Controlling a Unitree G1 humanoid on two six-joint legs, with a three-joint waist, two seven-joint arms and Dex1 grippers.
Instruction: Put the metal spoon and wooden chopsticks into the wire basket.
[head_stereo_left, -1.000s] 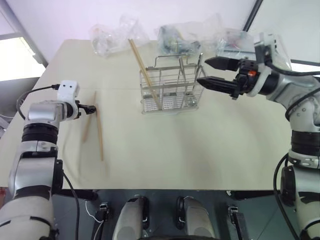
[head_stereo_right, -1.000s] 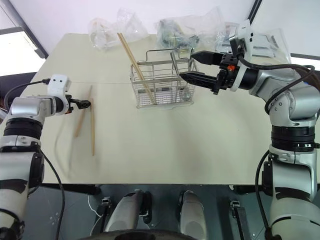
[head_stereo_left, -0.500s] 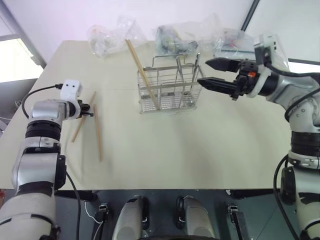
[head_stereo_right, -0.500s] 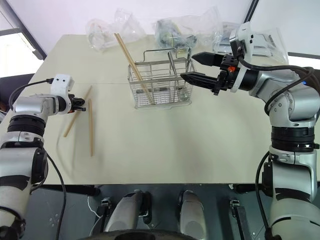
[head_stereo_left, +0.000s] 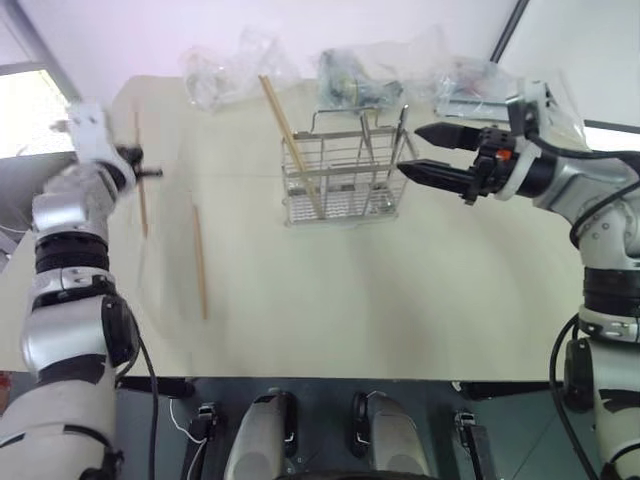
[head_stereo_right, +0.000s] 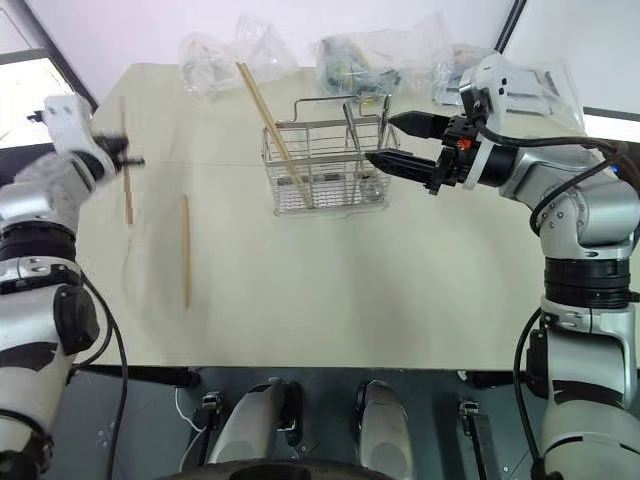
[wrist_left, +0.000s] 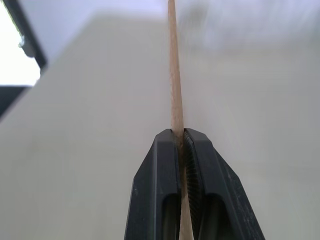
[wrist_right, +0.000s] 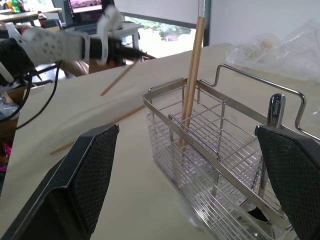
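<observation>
the rectangular silver wire-grid basket (head_stereo_left: 343, 180) stands on the far middle of the pale cream table (head_stereo_left: 400, 300). two long pale wooden chopsticks (head_stereo_left: 290, 145) lean in its left end, and the shiny metal spoon (wrist_right: 274, 120) stands handle-up in its right end. another chopstick (head_stereo_left: 199, 262) lies flat on the table to the left. the left gripper (head_stereo_left: 140, 165), fingers clamped, holds a fourth chopstick (wrist_left: 175, 85) raised above the table's left edge. the right gripper (head_stereo_left: 432, 152) hangs just right of the basket, fingers spread wide, holding nothing. crinkled clear plastic bags (head_stereo_left: 380, 75) sit behind.
</observation>
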